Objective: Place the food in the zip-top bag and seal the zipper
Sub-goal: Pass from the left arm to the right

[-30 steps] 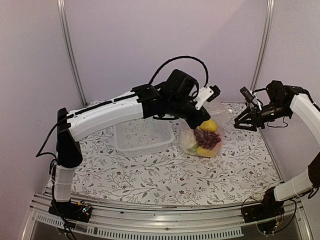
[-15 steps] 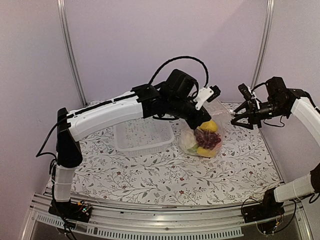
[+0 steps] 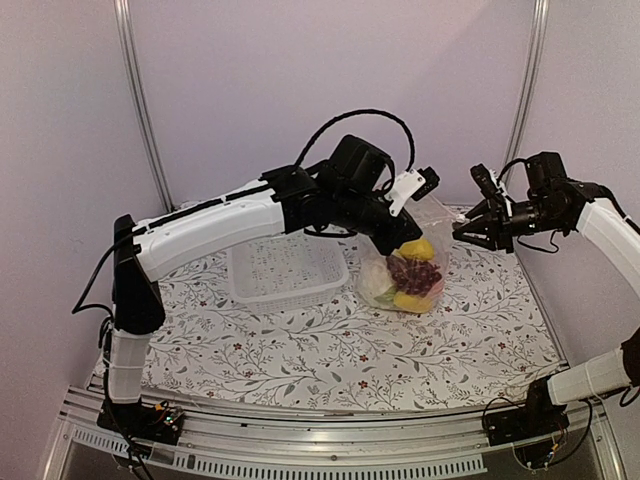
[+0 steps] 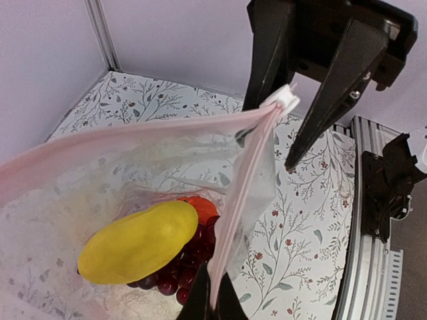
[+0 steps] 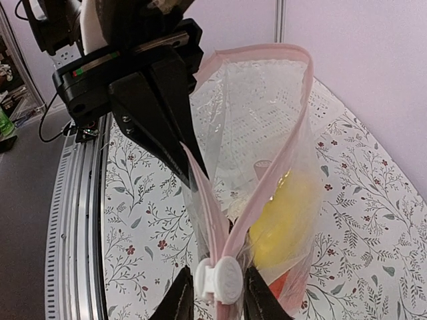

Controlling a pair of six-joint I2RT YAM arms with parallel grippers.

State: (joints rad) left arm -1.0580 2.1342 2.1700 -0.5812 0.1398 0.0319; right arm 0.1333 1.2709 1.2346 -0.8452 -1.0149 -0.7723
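**Overhead view.** Bag [image 3: 428,215] stands on the counter [image 3: 300,345] at 3 o'clock from the basket [image 3: 285,270], with the food [image 3: 412,275] inside. Left claw [image 3: 405,242] is at the bag's mouth. Right claw [image 3: 462,230] is at the bag's 2 o'clock corner.

**Left wrist view.** Left claw is pinched on the zipper [image 4: 241,193]. Right claw is spread, one finger either side of the slider [image 4: 285,99]. Lemon [image 4: 137,241] lies over the grapes [image 4: 193,267].

**Right wrist view.** Slider sits between the parted fingers. The mouth gapes toward 12 o'clock.

**Hazards.**
- The slider may pop free if the claw closes off-centre.
- A slack zipper would likely jam.
- The lemon rides high and could block the seal.
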